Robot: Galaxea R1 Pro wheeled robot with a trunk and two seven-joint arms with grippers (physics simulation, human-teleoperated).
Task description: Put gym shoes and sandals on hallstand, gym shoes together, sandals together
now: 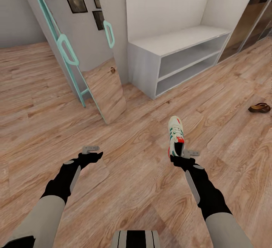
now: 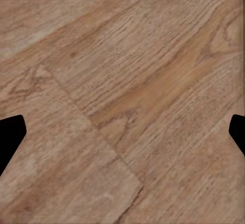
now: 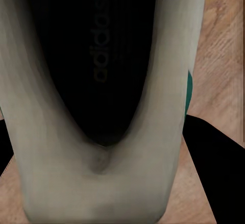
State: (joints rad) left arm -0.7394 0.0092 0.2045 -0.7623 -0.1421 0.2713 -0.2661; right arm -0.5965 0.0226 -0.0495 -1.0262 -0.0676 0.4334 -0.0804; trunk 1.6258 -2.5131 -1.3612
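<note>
One gym shoe (image 1: 175,136), white with green stripes and a red-orange tongue, is held off the corridor floor (image 1: 143,180) by its heel. My right gripper (image 1: 184,154) is shut on it. The right wrist view looks into the shoe (image 3: 97,81), showing its dark insole, with a black finger (image 3: 217,175) against its side. One dark brown sandal (image 1: 259,107) lies on the floor at the far right. The hallstand (image 1: 177,42) stands ahead, its top and both shelves bare. My left gripper (image 1: 91,150) is open over bare planks (image 2: 122,81), with its fingertips (image 2: 11,134) wide apart.
A mirror with teal handles (image 1: 75,40) stands left of the hallstand, its lower edge reaching toward me. A glass-fronted panel (image 1: 251,21) is at the far right. A white wall backs the hallstand.
</note>
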